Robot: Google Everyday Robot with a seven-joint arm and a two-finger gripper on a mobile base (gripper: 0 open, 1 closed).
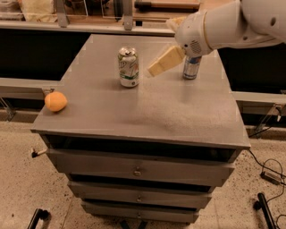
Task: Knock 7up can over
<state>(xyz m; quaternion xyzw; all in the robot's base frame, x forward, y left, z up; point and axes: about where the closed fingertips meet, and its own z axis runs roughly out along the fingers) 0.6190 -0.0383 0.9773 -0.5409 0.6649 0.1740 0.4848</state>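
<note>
The 7up can, short, white and green with a silver top, stands upright on the grey cabinet top, left of the middle toward the back. My gripper reaches in from the upper right on a white arm. Its cream finger points down and left, a short gap to the right of the can, not touching it. A taller blue-and-silver can stands behind the arm, partly hidden by it.
An orange lies near the cabinet top's left front edge. The cabinet has drawers below. A shelf with clutter runs along the back. Cables lie on the floor at the right.
</note>
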